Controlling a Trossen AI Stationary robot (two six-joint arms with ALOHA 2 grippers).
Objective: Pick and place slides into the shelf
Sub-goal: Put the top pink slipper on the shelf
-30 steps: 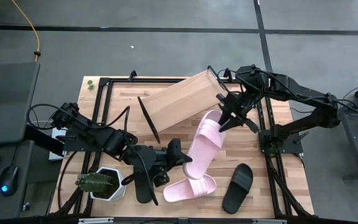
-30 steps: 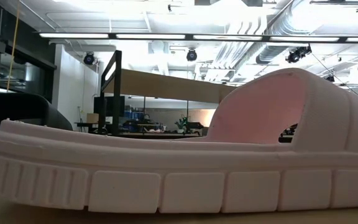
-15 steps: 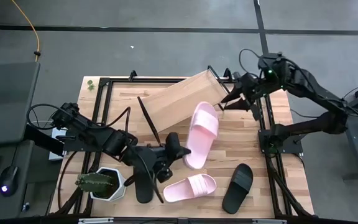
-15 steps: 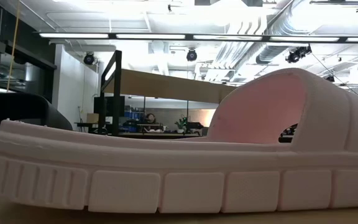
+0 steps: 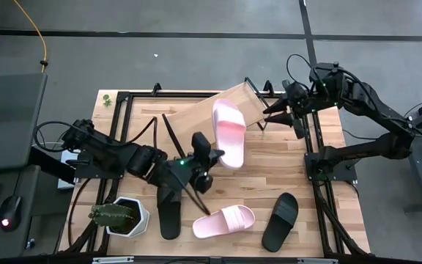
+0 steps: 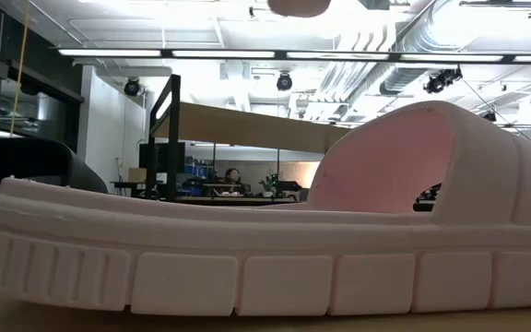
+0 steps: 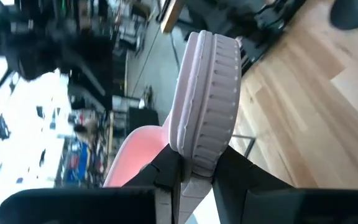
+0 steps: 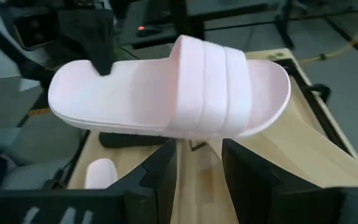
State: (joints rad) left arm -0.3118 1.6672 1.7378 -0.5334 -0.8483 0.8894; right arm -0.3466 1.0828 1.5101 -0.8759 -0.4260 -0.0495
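My left gripper (image 5: 209, 160) is shut on one pale pink slide (image 5: 228, 132), held in the air with its toe over the tilted light-wood shelf (image 5: 200, 117). My right gripper (image 5: 271, 117) stands open at the far right, a little way off the slide's toe, nothing between its fingers (image 8: 160, 171). A second pink slide (image 5: 224, 220) lies sole down near the front edge and fills the low view (image 6: 265, 231). One black slide (image 5: 280, 220) lies to its right, another (image 5: 169, 216) to its left. My left gripper pinches the pink slide's heel end (image 7: 194, 171) between its two fingers, one on the footbed side and one on the underside of the sole. The fingers come roughly level from the table's near left, along the slide. The slide is lifted clear, strap up.
A potted cactus (image 5: 119, 216) stands at the front left. Black metal frame rails (image 5: 310, 147) run along the table's right and left sides. The shelf's black frame end (image 5: 173, 136) slants across the table's middle. A person sits far off in the room (image 6: 231, 175).
My right gripper has let go of the pink slide's toe end, opened and drawn back toward the far right. My left gripper has swung toward the far edge and rolled, carrying the slide by its heel from over the table's middle until its toe hangs over the shelf.
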